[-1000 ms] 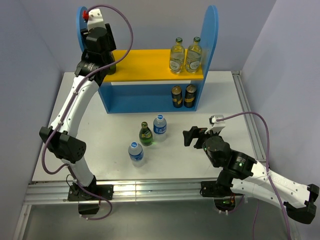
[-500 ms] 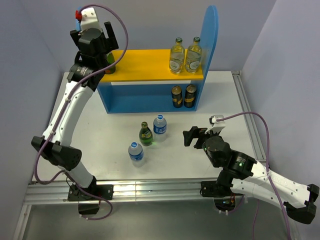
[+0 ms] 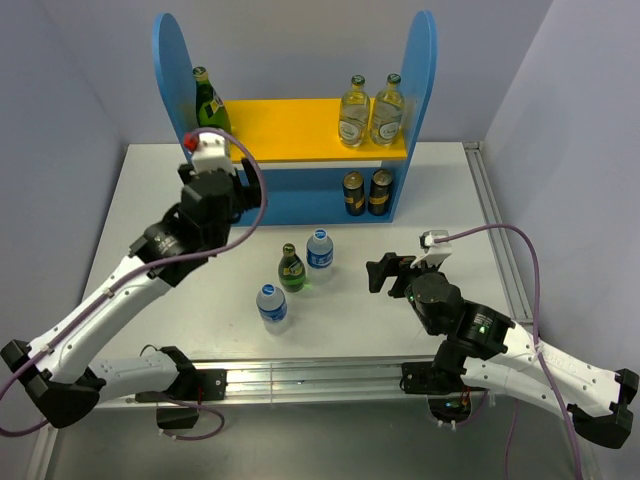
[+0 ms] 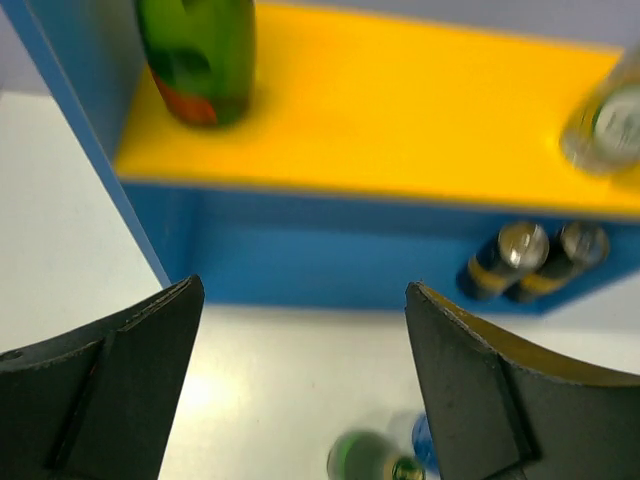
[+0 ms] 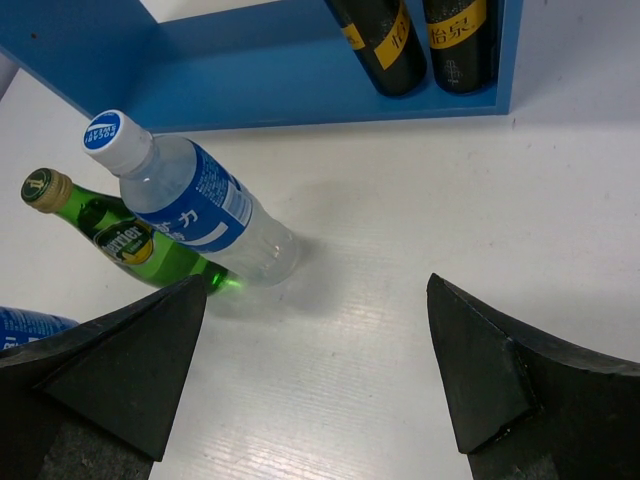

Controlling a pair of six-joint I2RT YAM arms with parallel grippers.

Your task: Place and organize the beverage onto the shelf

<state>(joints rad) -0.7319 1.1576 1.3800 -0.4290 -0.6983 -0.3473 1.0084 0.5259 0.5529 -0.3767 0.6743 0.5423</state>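
The blue shelf [image 3: 425, 60] carries a green bottle [image 3: 209, 100] standing alone at the left of its yellow upper board, seen close in the left wrist view [image 4: 198, 55]. Two clear glass bottles [image 3: 370, 110] stand at the board's right end. On the table stand another green bottle [image 3: 291, 268] and two blue-labelled water bottles [image 3: 319, 250] [image 3: 271, 304]. My left gripper [image 3: 214, 178] hangs in front of the shelf, open and empty [image 4: 302, 300]. My right gripper [image 3: 390, 272] is open and empty [image 5: 316, 290], just right of the table bottles; the nearest water bottle [image 5: 190, 205] and green bottle [image 5: 130, 245] lie ahead-left of it.
Two dark cans with yellow labels [image 3: 366, 193] stand on the shelf's lower level at the right [image 5: 415, 35]. The table's metal rail [image 3: 500, 230] runs along the right side. Grey walls close in on both sides.
My left gripper opened, leaving the green bottle standing on the upper board, and drew back and down from the shelf's left end to in front of it. The right arm stayed put.
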